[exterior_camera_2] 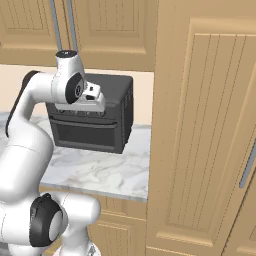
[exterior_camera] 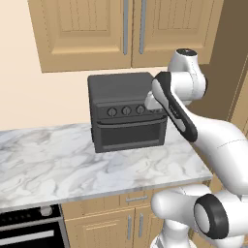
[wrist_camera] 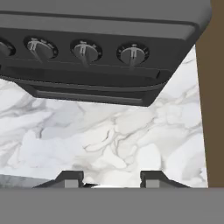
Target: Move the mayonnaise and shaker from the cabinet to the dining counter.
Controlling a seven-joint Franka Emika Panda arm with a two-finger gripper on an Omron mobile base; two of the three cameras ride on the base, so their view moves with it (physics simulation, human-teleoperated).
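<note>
Claw (wrist_camera: 111, 177) partly spread, nothing between the tips, hanging over the marble tabletop (wrist_camera: 109, 140) just in front of the dark toaster oven (exterior_camera: 127, 111). Pointed down and forward at the oven's knobs (wrist_camera: 83, 51), likely a parked pose ahead of reaching up. Overhead, the light wooden cabinet (exterior_camera: 121, 29) with both doors closed, bar handles (exterior_camera: 134, 26) side by side. Mayonnaise and shaker presumably inside, hidden behind those doors. Doors first, then the jar.
</note>
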